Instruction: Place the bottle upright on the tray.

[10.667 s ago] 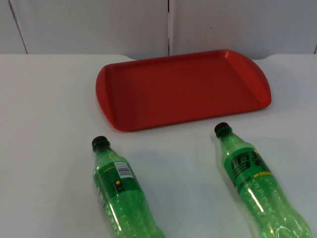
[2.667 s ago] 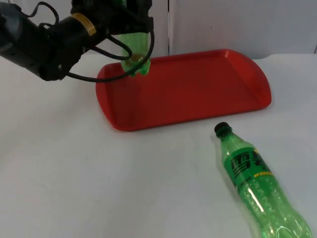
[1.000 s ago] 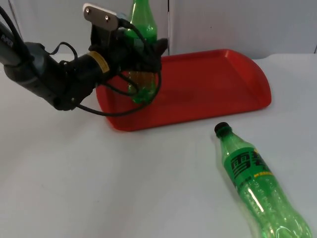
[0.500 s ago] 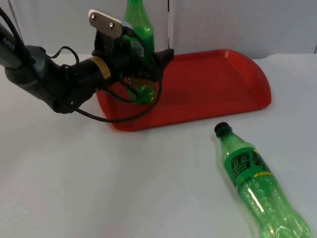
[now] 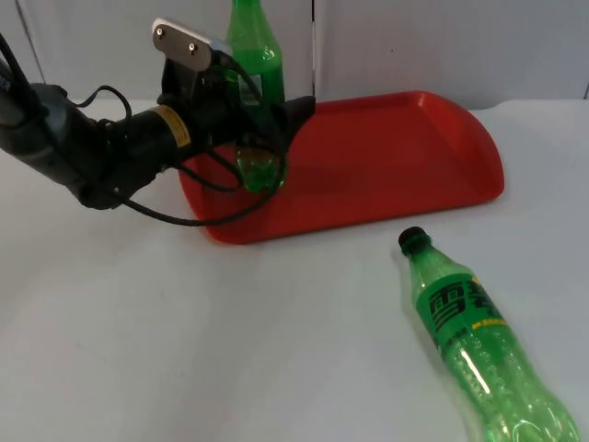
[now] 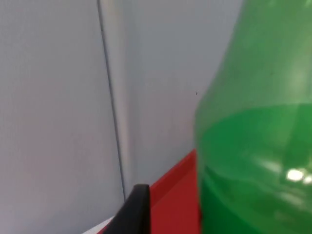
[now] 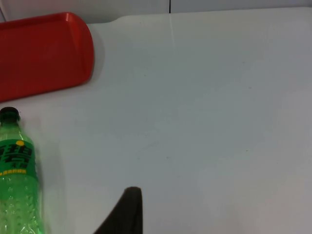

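Green and upright, a bottle [image 5: 254, 92] stands between the left gripper's open jaws at the left end of the red tray [image 5: 386, 157], its base down on the tray floor. Further right, a second bottle [image 5: 474, 341] is seen lying on the white table [image 5: 110, 341]. The right gripper's jaws are open.

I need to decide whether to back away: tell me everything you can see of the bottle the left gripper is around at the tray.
The green bottle is translucent plastic with a label band, standing upright with its lobed base on the left end of the red tray, near the rim. Its neck rises past the picture's upper edge, so the cap cannot be seen. The left gripper surrounds its lower body; the fingers are open and do not clamp it. The left wrist view has its green shoulder close up.
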